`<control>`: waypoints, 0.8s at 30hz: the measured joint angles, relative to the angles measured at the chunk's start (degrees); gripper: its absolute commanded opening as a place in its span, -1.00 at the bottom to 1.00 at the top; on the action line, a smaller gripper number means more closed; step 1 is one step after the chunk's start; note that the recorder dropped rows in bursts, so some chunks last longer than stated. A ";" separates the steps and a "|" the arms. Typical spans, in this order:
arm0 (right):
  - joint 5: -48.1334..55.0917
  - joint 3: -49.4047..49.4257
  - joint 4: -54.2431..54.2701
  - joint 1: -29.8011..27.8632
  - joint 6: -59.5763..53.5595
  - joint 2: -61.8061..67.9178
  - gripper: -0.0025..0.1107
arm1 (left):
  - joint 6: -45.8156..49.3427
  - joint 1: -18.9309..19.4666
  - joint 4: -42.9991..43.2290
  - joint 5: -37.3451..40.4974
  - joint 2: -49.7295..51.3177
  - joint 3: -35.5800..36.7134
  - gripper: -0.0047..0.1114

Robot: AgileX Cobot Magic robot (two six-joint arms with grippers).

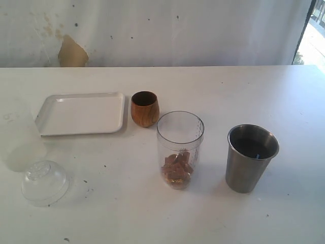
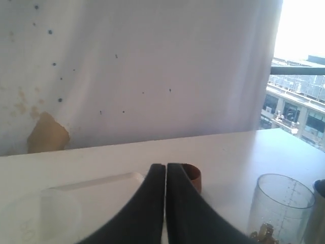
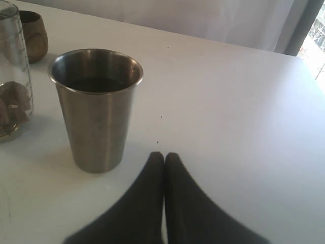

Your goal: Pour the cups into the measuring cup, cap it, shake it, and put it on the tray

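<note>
Layout on the white counter [image 1: 284, 101]: all vessels stand upright, mouths open, well apart from one another, which leaves room for a side grasp on each. The tall clear plastic measuring cup with printed graduation marks [image 1: 180, 147] sits in the middle, between the two source vessels, presumably so either arm can pour into it without crossing. It holds brown cube-like pieces [image 1: 176, 170] at the bottom and is uncapped. The small rounded brown wooden cup [image 1: 144, 109] stands just behind and left of it, near the corner of the flat white rectangular tray [image 1: 81, 113]; its interior is too dark to tell whether it is empty. The tapered stainless-steel tumbler [image 1: 251, 157] stands to the right, on the right arm's side; the inside looks dark, possibly liquid, not confirmed. The clear plastic dome-shaped lid [image 1: 44, 182] rests at front left, knob up as far as can be seen, on the left arm's side and out of the pouring path. A frosted translucent container [image 1: 18, 134] is faintly visible beside it. The tray is bare, the likely final set-down spot. Left gripper [image 2: 165, 165]: clenched, fingers pressed together, holding nothing, raised above the counter and facing the tray and wooden cup. Right gripper [image 3: 163, 155]: likewise clenched and empty, raised above the counter and still well back from the steel tumbler. Neither arm shows in the exterior view. Judgement: the tumbler pour, capping, shaking and tray placement remain; the right gripper must spread before it can take the tumbler.
</note>
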 measured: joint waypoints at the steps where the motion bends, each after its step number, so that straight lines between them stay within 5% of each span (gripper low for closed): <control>1: 0.00 0.00 0.00 0.00 0.00 0.00 -0.96 | 1.57 1.22 -1.11 0.00 -0.63 0.00 -0.90; 6: 0.00 0.00 0.00 0.00 0.00 0.00 -0.96 | 9.58 10.69 -6.29 0.00 -3.87 0.00 -0.90; 14: 0.00 0.00 0.00 0.00 0.00 0.00 -0.96 | 11.99 32.87 -8.51 -4.00 -11.38 4.29 -0.90; 21: 0.00 0.00 0.00 0.00 0.00 0.00 -0.96 | 11.99 35.56 -7.91 -6.63 -11.54 19.99 -0.90; 24: 0.00 0.00 0.00 0.00 0.00 0.00 -0.96 | 12.46 35.56 -6.29 -2.68 -11.54 20.64 -0.90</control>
